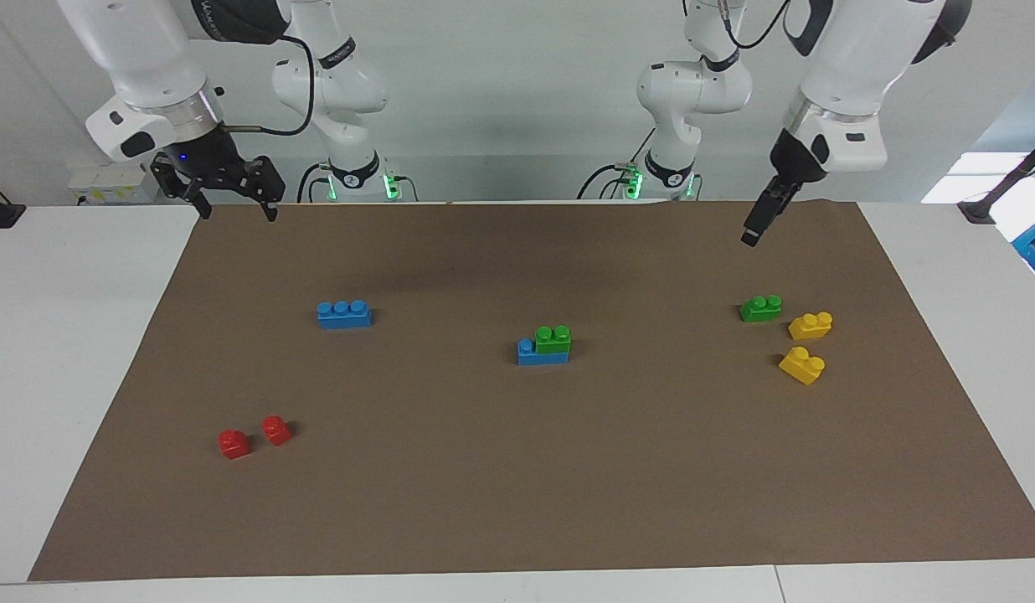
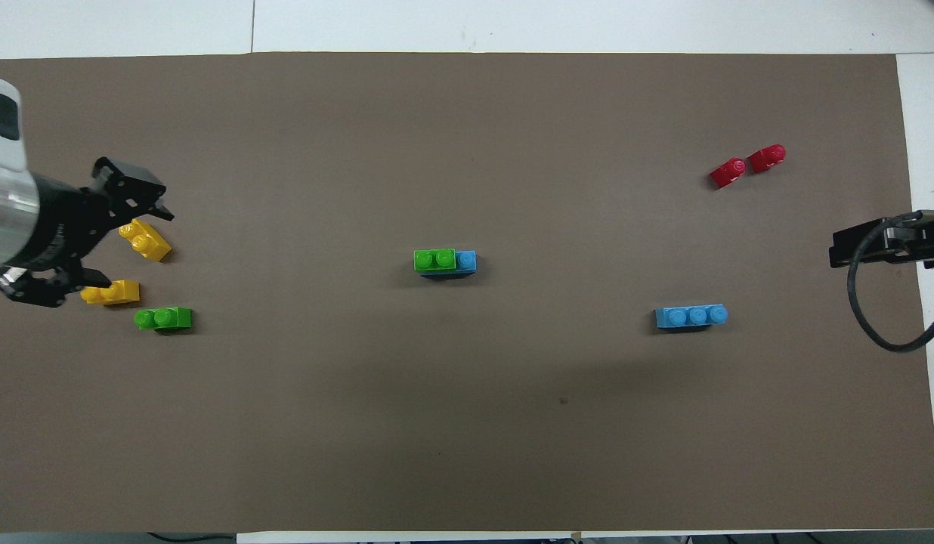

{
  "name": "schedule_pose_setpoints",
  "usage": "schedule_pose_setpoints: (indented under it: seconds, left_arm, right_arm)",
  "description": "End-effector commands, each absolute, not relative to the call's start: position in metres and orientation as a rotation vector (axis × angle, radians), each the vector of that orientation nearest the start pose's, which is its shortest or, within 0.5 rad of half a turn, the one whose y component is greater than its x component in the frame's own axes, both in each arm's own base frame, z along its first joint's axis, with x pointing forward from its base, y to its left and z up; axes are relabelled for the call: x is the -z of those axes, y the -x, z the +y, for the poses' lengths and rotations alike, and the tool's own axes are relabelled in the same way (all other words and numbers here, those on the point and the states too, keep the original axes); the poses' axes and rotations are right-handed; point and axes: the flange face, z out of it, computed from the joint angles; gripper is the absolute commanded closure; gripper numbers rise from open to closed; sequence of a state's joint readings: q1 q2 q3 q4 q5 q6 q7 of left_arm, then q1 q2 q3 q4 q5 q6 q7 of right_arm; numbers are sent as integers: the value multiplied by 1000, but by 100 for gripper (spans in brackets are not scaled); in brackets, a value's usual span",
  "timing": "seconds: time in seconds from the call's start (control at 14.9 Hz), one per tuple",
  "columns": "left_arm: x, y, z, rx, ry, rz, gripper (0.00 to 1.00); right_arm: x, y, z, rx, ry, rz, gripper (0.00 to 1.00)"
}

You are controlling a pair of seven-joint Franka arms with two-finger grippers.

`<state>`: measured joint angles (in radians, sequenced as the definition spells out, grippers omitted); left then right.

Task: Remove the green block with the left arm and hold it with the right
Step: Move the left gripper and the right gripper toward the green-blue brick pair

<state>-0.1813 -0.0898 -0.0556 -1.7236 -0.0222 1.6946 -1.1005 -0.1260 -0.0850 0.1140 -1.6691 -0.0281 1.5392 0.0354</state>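
A green block (image 1: 553,338) with two studs sits pressed on one end of a blue brick (image 1: 541,355) in the middle of the mat; it also shows in the overhead view (image 2: 434,260). A second green block (image 1: 760,308) lies loose at the left arm's end, beside two yellow bricks. My left gripper (image 1: 755,224) is open and empty, up in the air. In the overhead view the left gripper (image 2: 108,253) is over the yellow bricks. My right gripper (image 1: 237,209) is open and empty, and waits at the mat's edge at the right arm's end.
Two yellow bricks (image 1: 810,325) (image 1: 802,365) lie beside the loose green block. A lone blue three-stud brick (image 1: 343,314) and two small red bricks (image 1: 254,437) lie toward the right arm's end. The brown mat (image 1: 517,502) covers the table.
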Motion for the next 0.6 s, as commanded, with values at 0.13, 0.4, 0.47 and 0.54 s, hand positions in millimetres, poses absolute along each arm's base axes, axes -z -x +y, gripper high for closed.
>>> schedule_pose_setpoints:
  seconds: [0.13, 0.4, 0.47, 0.54]
  left_arm:
    - [-580, -493, -194, 106, 2601, -1971, 0]
    - [-537, -492, -248, 76, 2446, -2207, 0]
    - [-523, -493, -267, 58, 2432, -2209, 0]
    - [-502, -498, -280, 39, 2392, -2228, 0]
  right_arm:
    - [-598, -524, -1, 43, 3160, 245, 0]
    - [-566, -540, 58, -2, 2965, 865, 0]
    - [-558, -543, 71, -46, 2886, 991, 0]
    - [-548, -548, 77, -107, 2786, 1150, 0]
